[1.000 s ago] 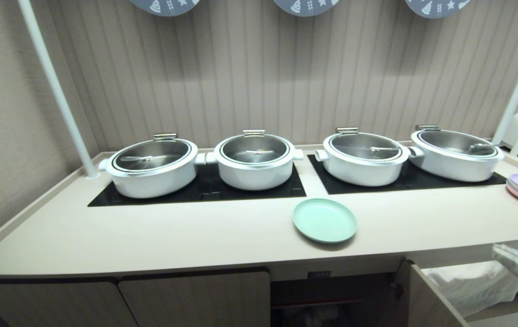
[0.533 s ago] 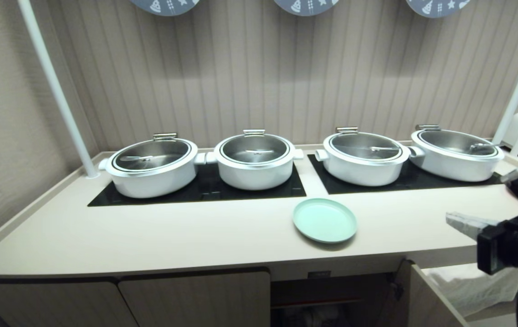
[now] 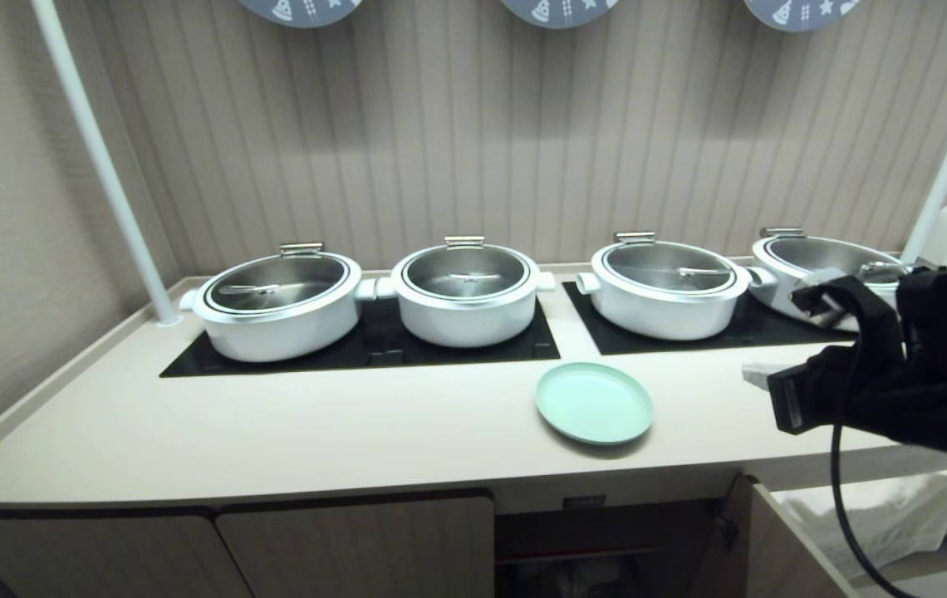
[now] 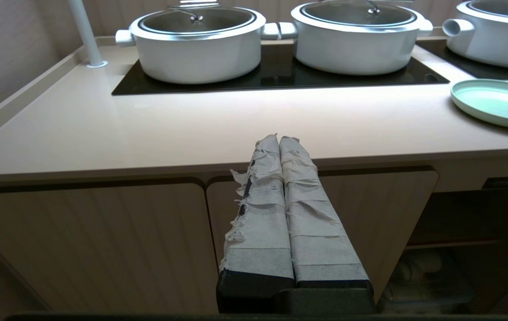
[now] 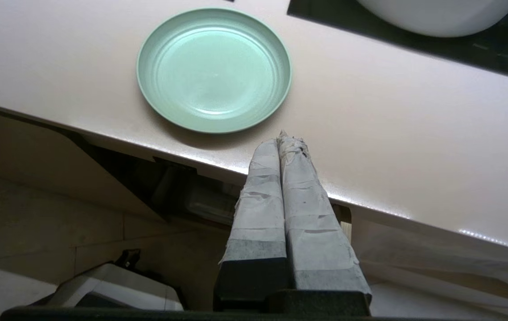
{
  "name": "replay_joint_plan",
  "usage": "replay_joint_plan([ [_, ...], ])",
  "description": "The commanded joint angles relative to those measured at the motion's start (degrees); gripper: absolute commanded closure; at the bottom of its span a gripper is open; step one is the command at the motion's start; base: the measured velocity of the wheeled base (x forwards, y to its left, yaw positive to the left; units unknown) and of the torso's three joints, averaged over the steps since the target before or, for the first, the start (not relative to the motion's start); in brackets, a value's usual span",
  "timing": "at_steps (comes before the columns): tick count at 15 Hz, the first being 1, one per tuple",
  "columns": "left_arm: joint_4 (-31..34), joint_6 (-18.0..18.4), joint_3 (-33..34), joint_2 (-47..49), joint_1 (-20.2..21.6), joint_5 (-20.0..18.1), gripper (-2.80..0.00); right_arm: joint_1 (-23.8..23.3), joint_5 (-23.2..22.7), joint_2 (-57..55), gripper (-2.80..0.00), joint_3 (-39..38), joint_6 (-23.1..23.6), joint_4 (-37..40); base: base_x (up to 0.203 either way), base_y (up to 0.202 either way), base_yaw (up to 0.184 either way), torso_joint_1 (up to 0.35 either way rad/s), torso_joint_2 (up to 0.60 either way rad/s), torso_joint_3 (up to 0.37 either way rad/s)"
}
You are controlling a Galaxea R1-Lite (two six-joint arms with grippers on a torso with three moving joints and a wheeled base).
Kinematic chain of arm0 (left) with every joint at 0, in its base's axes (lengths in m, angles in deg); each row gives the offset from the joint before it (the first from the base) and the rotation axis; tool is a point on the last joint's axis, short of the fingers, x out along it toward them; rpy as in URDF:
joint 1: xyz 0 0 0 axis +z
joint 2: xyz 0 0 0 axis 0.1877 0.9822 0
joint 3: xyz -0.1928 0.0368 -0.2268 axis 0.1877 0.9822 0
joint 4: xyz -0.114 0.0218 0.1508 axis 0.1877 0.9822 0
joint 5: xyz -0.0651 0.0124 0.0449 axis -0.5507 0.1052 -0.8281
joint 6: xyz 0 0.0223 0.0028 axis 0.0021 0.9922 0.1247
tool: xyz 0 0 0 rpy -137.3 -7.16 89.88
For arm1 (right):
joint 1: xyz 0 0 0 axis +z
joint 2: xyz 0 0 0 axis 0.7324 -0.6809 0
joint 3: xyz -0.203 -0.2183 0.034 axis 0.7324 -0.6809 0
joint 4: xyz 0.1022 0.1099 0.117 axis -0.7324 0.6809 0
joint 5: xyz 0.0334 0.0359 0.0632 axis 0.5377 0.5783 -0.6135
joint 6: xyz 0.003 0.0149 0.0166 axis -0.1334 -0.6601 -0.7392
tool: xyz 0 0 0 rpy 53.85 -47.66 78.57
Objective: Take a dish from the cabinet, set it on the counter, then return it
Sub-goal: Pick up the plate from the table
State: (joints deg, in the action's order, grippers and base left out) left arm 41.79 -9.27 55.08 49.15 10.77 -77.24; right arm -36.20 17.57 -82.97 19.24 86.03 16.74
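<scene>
Now your right gripper (image 5: 283, 138) hangs over the counter (image 3: 316, 432) edge, its taped fingers pressed together and holding nothing. The dish (image 5: 214, 69) lies flat just ahead of the fingertips and a little to one side, close but not touching, with the front edge of the counter running beneath the hand. Below and behind it the cabinet (image 3: 606, 540) stands open, its door (image 3: 781, 548) swung out toward you. Your left gripper (image 4: 280, 142) sits parked low in front of the closed doors (image 4: 147, 240), fingers likewise shut and empty.

Expect the dish to be light, stiff and smooth, likely slick under the tape. Its rim is the only purchase: open the fingers, come in low at the near edge, and pinch the lip with one finger over and one under. It may skate across the counter if nudged first.
</scene>
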Motion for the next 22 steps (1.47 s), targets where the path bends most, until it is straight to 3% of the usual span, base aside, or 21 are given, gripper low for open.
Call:
replay_joint_plan([
  [1,0.0,0.0,0.0,0.0,0.0,0.0,0.0,0.0,0.0,-4.4,0.0,3.3,0.1,2.5,0.0,0.0,0.0,0.0,0.0,0.0],
  [4,0.0,0.0,0.0,0.0,0.0,0.0,0.0,0.0,0.7,-6.9,0.0,8.9,0.1,8.4,0.0,0.0,0.0,0.0,0.0,0.0],
  [7,0.0,0.0,0.0,0.0,0.0,0.0,0.0,0.3,5.1,-10.8,0.0,15.7,0.2,14.4,0.0,0.0,0.0,0.0,0.0,0.0],
  [11,0.0,0.0,0.0,0.0,0.0,0.0,0.0,0.7,5.6,-18.4,0.0,21.7,0.0,15.2,0.0,0.0,0.0,0.0,0.0,0.0],
  [15,0.0,0.0,0.0,0.0,0.0,0.0,0.0,0.5,5.5,-27.1,0.0,33.3,-0.5,17.7,0.0,0.0,0.0,0.0,0.0,0.0],
  [19,0.0,0.0,0.0,0.0,0.0,0.0,0.0,0.2,5.2,-33.2,0.0,44.2,-7.1,28.4,0.0,0.0,0.0,0.0,0.0,0.0],
  [22,0.0,0.0,0.0,0.0,0.0,0.0,0.0,-0.7,4.4,-36.1,0.0,46.4,-8.8,32.1,0.0,0.0,0.0,0.0,0.0,0.0],
])
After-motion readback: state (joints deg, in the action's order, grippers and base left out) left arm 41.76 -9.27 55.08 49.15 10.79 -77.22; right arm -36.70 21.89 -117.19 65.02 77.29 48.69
